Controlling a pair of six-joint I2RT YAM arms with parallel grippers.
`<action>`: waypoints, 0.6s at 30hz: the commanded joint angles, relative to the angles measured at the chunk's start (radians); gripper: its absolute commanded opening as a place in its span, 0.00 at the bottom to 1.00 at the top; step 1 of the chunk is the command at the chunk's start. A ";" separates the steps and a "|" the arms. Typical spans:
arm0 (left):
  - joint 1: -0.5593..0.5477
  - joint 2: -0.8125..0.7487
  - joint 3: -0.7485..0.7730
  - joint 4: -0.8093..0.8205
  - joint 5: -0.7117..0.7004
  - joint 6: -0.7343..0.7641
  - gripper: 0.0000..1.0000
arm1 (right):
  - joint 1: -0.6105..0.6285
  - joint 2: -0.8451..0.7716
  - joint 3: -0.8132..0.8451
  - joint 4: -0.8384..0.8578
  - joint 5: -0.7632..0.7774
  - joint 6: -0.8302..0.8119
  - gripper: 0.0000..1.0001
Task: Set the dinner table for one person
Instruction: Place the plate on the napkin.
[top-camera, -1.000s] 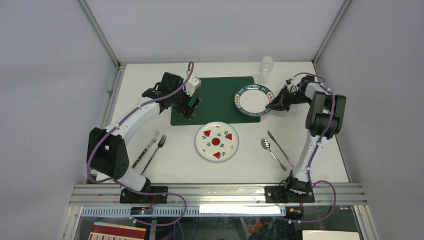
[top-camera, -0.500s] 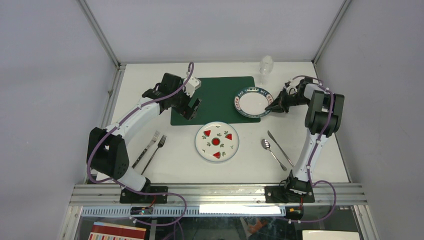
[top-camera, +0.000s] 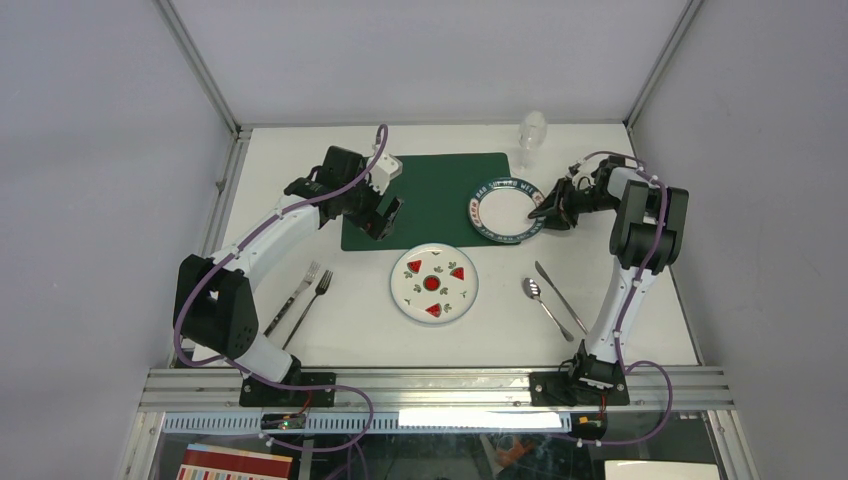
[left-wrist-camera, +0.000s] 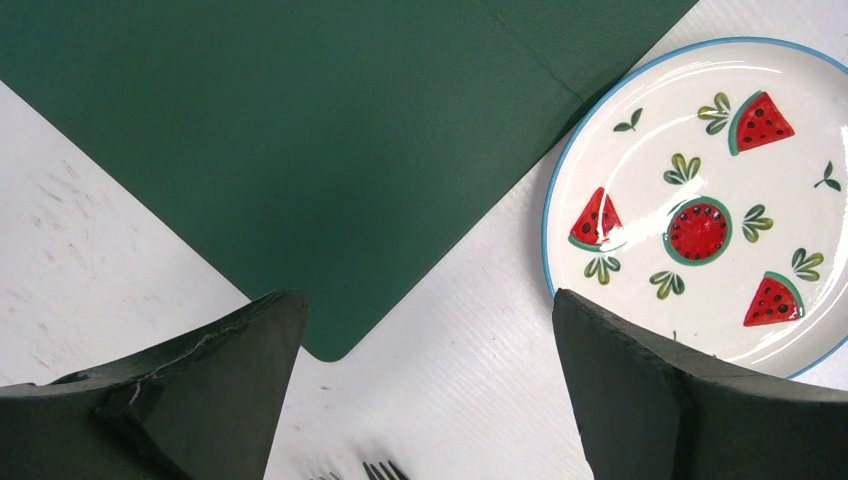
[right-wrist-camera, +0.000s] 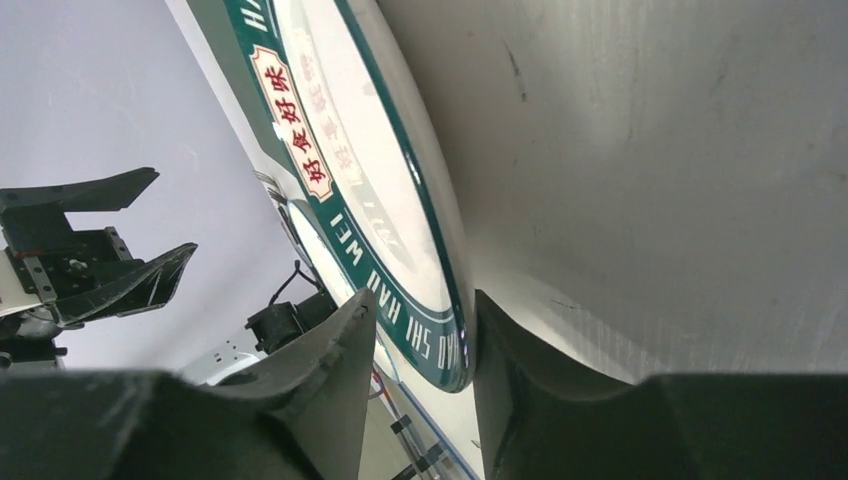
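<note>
Your right claw (top-camera: 545, 212) is opening at the right rim of the green-rim plate (top-camera: 503, 207), upper right of frame. Mat (top-camera: 430, 195) lies left of it on the surface (top-camera: 360, 312). Left claw (top-camera: 385, 215) is spread wide and empty.
</note>
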 joint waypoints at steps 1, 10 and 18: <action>0.003 -0.040 0.004 0.038 0.031 0.001 0.99 | -0.009 -0.011 0.026 -0.021 0.028 -0.003 0.44; 0.003 -0.040 0.000 0.038 0.033 0.004 0.99 | -0.043 -0.064 0.003 -0.026 0.162 0.003 0.51; 0.003 -0.060 -0.016 0.038 0.043 0.005 0.99 | -0.055 -0.224 -0.061 0.001 0.298 -0.064 0.51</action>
